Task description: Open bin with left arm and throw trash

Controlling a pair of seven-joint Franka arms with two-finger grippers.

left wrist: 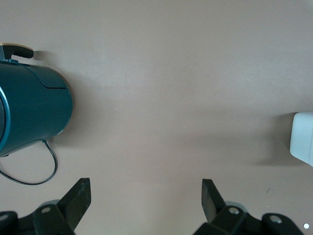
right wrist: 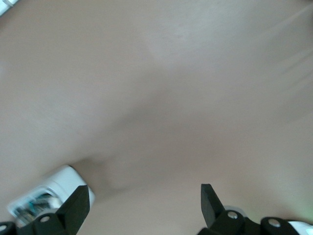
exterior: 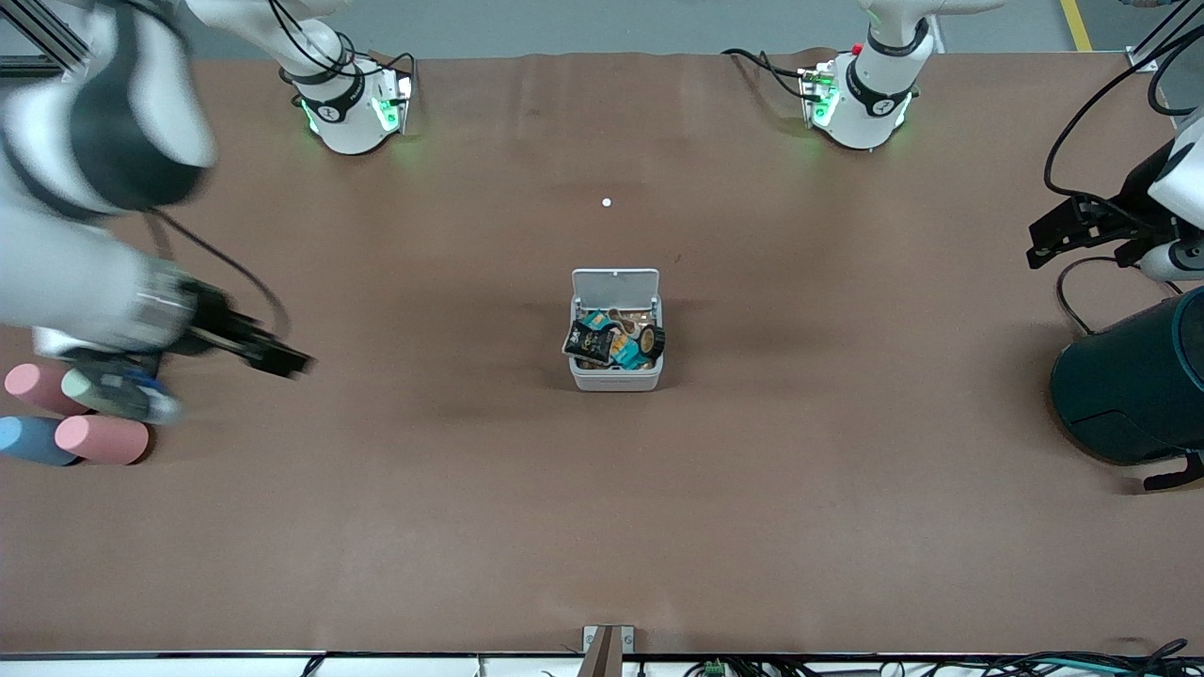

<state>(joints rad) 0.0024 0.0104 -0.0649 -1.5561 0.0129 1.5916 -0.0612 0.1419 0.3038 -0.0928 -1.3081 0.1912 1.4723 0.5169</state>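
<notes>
The small white-grey bin [exterior: 615, 378] stands in the middle of the table with its lid [exterior: 615, 283] swung open. Inside lie a crumpled black snack wrapper [exterior: 585, 340], a black tape roll [exterior: 655, 340] and a pale loop [exterior: 618, 316]. My left gripper [exterior: 1039, 241] is open and empty, up in the air near the left arm's end of the table; its wrist view shows the open fingers [left wrist: 78, 198] and an edge of the bin [left wrist: 303, 138]. My right gripper [exterior: 293, 361] is open and empty over bare table, with the bin [right wrist: 54, 188] showing in its wrist view.
A big dark teal round container [exterior: 1133, 395] stands at the left arm's end, also in the left wrist view [left wrist: 32, 113]. Several pastel cylinders [exterior: 99, 438] lie at the right arm's end. A tiny white dot [exterior: 607, 202] lies between the bin and the bases.
</notes>
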